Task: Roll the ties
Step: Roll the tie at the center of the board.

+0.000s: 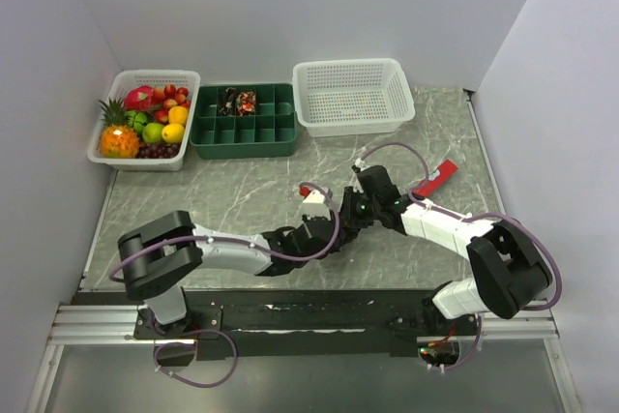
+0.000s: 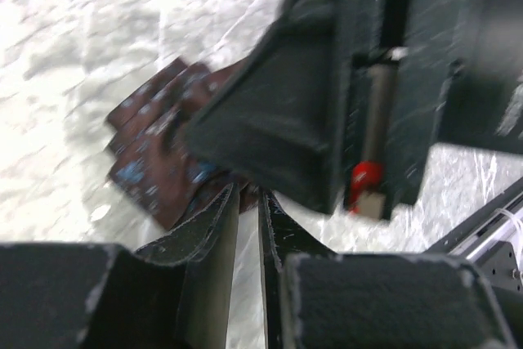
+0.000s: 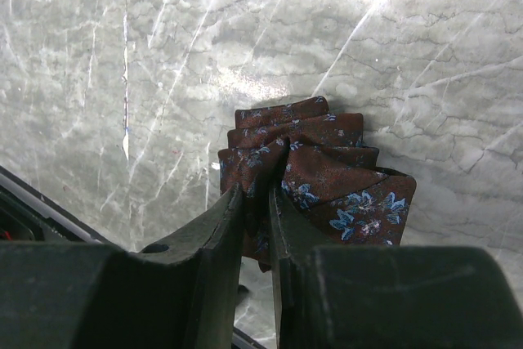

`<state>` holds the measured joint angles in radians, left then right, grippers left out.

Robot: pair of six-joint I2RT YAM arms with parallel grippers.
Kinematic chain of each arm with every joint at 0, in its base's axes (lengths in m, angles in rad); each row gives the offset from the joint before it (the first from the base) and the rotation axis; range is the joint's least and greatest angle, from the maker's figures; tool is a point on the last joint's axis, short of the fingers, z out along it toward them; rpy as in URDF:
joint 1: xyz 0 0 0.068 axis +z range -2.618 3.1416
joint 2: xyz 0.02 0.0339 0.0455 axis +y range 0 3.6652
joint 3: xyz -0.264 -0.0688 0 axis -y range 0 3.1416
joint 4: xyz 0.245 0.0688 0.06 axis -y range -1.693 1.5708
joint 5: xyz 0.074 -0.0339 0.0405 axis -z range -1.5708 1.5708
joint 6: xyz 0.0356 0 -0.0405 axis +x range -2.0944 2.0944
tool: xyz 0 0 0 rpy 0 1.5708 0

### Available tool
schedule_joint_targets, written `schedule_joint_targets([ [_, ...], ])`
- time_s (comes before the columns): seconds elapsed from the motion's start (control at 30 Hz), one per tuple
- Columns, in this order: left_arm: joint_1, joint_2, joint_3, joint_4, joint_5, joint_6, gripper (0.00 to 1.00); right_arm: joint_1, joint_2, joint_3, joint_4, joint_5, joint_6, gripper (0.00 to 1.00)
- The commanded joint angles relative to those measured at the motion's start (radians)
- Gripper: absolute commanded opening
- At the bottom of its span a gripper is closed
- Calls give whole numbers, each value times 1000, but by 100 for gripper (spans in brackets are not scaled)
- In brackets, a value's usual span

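Observation:
A dark brown tie (image 3: 327, 169) with blue flowers lies bunched in stacked folds on the marble table. My right gripper (image 3: 260, 194) is part open around a fold at the tie's near edge. In the left wrist view the same tie (image 2: 155, 161) shows blurred, partly hidden behind the right gripper's black body (image 2: 327, 96). My left gripper (image 2: 248, 194) has its jaws nearly together, their tips at the tie's edge. From above, both grippers (image 1: 324, 229) (image 1: 353, 215) meet at mid-table and cover the tie. Another rolled tie (image 1: 239, 101) sits in a compartment of the green tray (image 1: 280, 142).
A white basket (image 1: 353, 121) stands at the back right. A fruit-filled basket (image 1: 106, 157) stands at the back left. A red flat bar (image 1: 435, 178) lies right of the grippers. Walls close in on both sides.

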<state>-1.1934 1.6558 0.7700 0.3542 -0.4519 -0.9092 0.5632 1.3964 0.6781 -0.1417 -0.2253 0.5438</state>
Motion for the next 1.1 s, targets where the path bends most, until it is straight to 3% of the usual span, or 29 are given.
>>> schedule_joint_targets([
  [0.0,-6,70,69,31,-16,20,21,7,27,-43,-91,27,1,25],
  [0.23,-6,148,83,26,2,0,20,6,9,-20,-120,34,-8,29],
  [0.4,-8,183,69,43,4,-10,20,6,-33,-2,-148,29,-15,63],
  [0.53,-8,193,68,38,-2,-13,19,4,-89,12,-186,29,-18,77],
  [0.8,-8,214,87,19,-14,-8,19,-26,-184,55,-288,50,-44,78],
  [1.07,-8,176,91,28,-19,13,22,-36,-304,77,-358,70,-57,72],
])
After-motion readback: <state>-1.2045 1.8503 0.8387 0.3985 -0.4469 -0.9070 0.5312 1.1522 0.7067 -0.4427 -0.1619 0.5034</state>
